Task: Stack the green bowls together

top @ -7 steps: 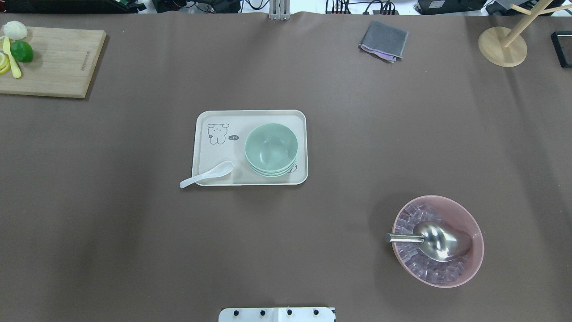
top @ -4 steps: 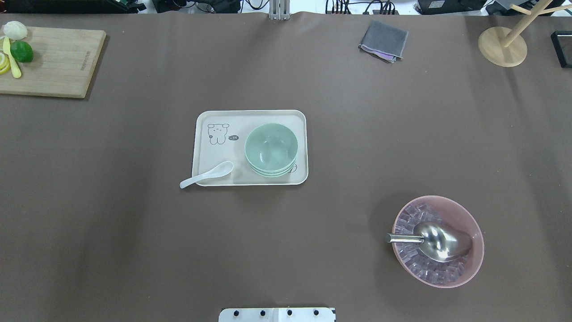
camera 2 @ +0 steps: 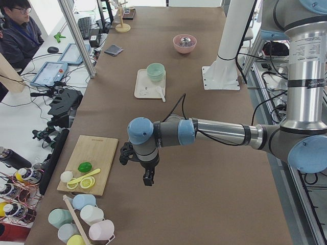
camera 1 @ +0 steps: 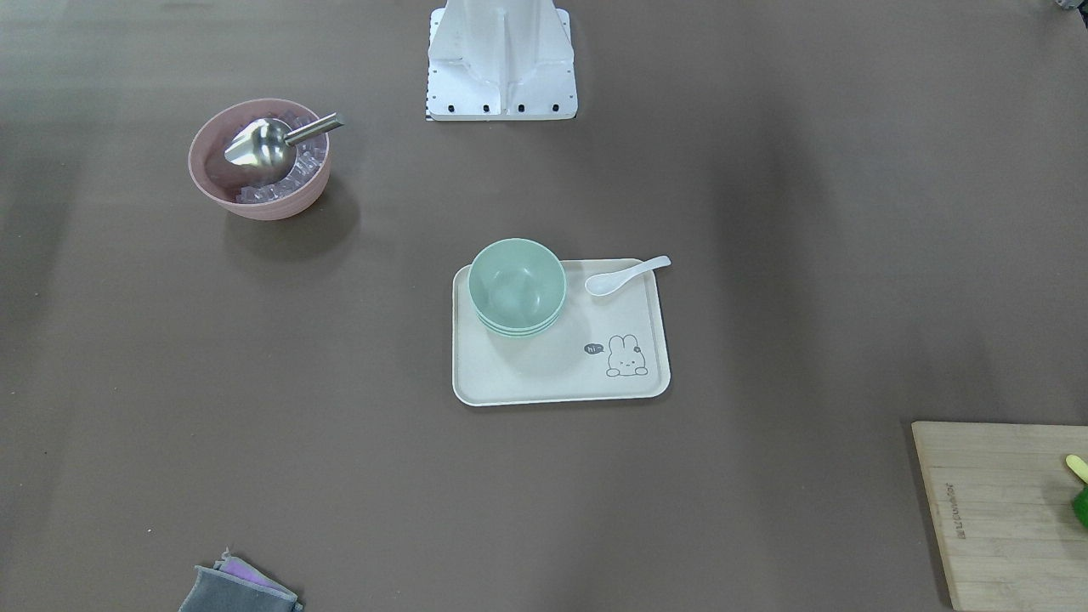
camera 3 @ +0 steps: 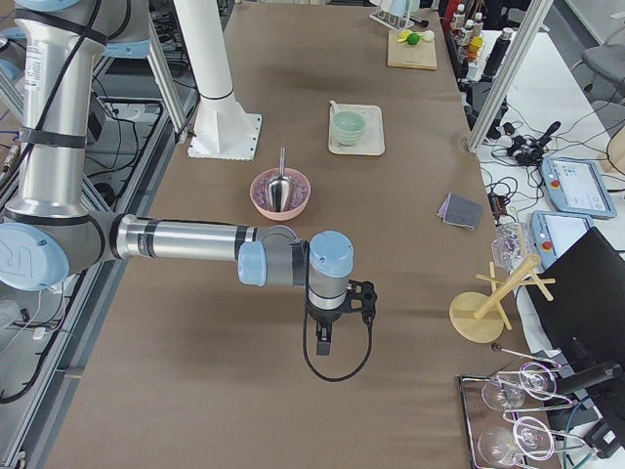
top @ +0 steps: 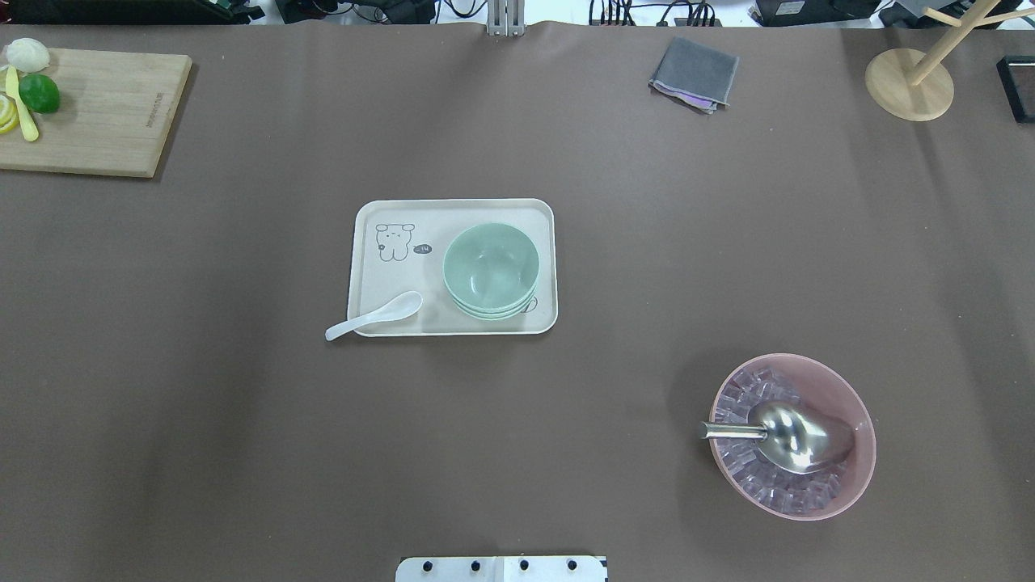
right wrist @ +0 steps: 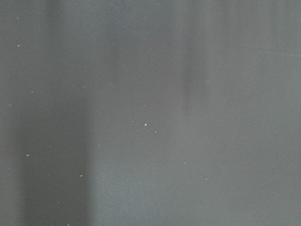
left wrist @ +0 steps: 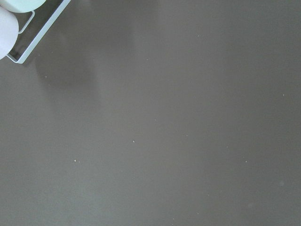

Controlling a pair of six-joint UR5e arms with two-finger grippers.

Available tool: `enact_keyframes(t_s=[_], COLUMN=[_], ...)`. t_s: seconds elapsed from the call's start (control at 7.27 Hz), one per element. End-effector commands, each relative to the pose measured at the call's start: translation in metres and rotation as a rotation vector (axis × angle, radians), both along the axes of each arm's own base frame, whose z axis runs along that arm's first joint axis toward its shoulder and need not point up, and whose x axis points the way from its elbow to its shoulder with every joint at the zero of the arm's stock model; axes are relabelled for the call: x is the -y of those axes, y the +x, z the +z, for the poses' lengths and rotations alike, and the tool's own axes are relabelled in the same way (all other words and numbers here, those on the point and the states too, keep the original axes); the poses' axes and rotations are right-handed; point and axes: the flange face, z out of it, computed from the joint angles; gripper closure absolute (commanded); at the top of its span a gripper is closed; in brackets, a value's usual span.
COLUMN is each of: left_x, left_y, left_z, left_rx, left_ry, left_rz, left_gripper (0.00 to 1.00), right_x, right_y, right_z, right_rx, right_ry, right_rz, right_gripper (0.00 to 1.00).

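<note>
The three green bowls (top: 491, 268) sit nested in one stack on the right part of a cream tray (top: 388, 279). The stack also shows in the front view (camera 1: 517, 286), the left view (camera 2: 155, 71) and the right view (camera 3: 348, 126). My left gripper (camera 2: 147, 179) hangs over the table's left end, far from the tray. My right gripper (camera 3: 325, 347) hangs over the table's right end, beyond the pink bowl. Both show only in the side views, so I cannot tell whether they are open or shut. The wrist views show only table cover and, in the left one, part of a rack with cups.
A white spoon (top: 373, 316) lies over the tray's near left corner. A pink bowl (top: 853, 477) with ice and a metal scoop (top: 796, 435) stands near right. A cutting board (top: 105, 113) with fruit, a grey cloth (top: 694, 73) and a wooden stand (top: 909, 85) lie along the far edge.
</note>
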Motion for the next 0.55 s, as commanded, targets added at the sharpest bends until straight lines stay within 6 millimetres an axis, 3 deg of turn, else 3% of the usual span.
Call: enact_keyframes(t_s=[0.0, 0.41], left_x=[0.0, -0.0009], left_y=[-0.0002, -0.0016], left_z=[-0.0006, -0.0006], left_rx=[0.0, 0.001], left_ry=[0.0, 0.0], left_rz=[-0.002, -0.005], left_gripper=[0.02, 0.02], right_x=[-0.0011, -0.0066], right_y=[-0.0005, -0.0004], right_z=[0.0016, 0.006], right_rx=[0.0, 0.001], right_ry=[-0.003, -0.014], right_rz=[-0.002, -0.002], right_gripper=[0.0, 0.0])
